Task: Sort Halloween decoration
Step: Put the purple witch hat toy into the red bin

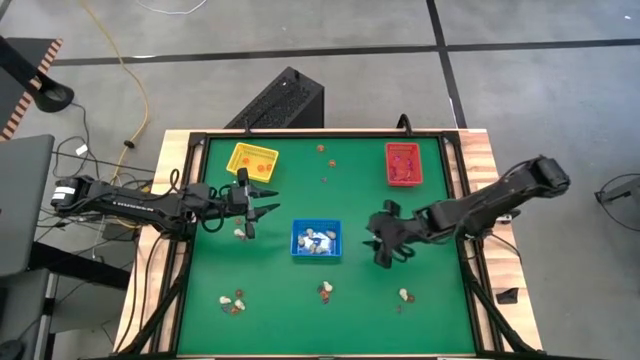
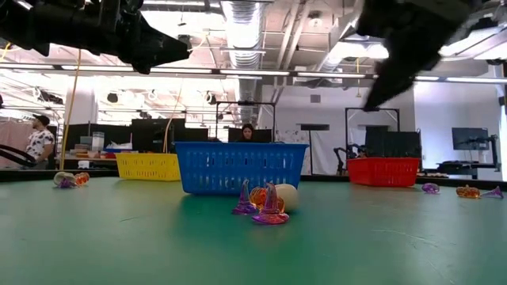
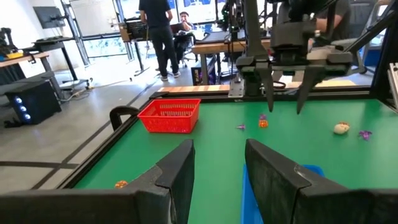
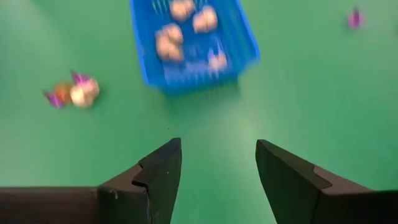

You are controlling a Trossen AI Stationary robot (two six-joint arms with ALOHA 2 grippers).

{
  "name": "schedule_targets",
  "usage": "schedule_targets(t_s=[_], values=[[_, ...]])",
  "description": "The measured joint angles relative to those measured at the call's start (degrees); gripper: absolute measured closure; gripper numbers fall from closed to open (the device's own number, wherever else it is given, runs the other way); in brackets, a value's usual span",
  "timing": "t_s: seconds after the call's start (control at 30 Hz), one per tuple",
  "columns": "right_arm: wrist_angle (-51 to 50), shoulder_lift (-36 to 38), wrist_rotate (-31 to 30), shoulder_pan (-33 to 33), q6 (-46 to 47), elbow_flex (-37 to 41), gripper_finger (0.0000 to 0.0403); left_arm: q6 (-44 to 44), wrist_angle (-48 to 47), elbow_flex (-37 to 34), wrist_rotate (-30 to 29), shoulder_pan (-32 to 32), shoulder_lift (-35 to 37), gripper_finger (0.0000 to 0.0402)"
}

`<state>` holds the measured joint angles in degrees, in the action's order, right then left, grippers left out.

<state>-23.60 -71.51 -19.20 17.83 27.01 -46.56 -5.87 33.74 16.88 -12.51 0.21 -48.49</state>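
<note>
Three small trays sit on the green table (image 1: 200, 320): one yellow tray (image 1: 252, 160), one blue tray (image 1: 316, 240) and one red tray (image 1: 403, 164). The right gripper (image 1: 382, 243) hangs with fingers spread wide and nothing between them, just right of the blue tray, which holds several whitish Halloween decoration pieces (image 1: 318, 240). Three more small clusters lie nearer the table's front edge. The left gripper (image 1: 250, 208) hangs parted and empty left of that tray. No writing is legible.

The left gripper (image 1: 248, 212) hovers at the end of its level, outstretched arm, fingers (image 3: 177, 168) parted and apparently empty. The right gripper (image 1: 384, 240) hangs from a bent arm, tilted downward, fingers (image 4: 163, 168) spread wide, holding nothing.
</note>
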Motion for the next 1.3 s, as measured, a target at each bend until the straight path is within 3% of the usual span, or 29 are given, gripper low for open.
schedule_targets(t_s=[0.17,0.6,0.87,1.3], values=[[-10.9,2.02,-0.07,2.69,7.53,0.02,0.0168,0.08,0.39,0.0,-0.09,0.0,0.0,0.0269],[-23.08,1.82,-0.17,7.59,19.33,0.02,0.0168,2.59,1.94,0.0,1.11,0.0,0.0,0.0269],[-36.48,1.82,4.97,7.1,28.23,0.02,0.0168,2.67,1.81,0.0,1.75,0.0,0.0,0.0269],[-37.16,1.78,9.98,3.31,23.99,7.65,0.0168,2.67,1.73,0.0,1.7,0.0,0.0,0.0269]])
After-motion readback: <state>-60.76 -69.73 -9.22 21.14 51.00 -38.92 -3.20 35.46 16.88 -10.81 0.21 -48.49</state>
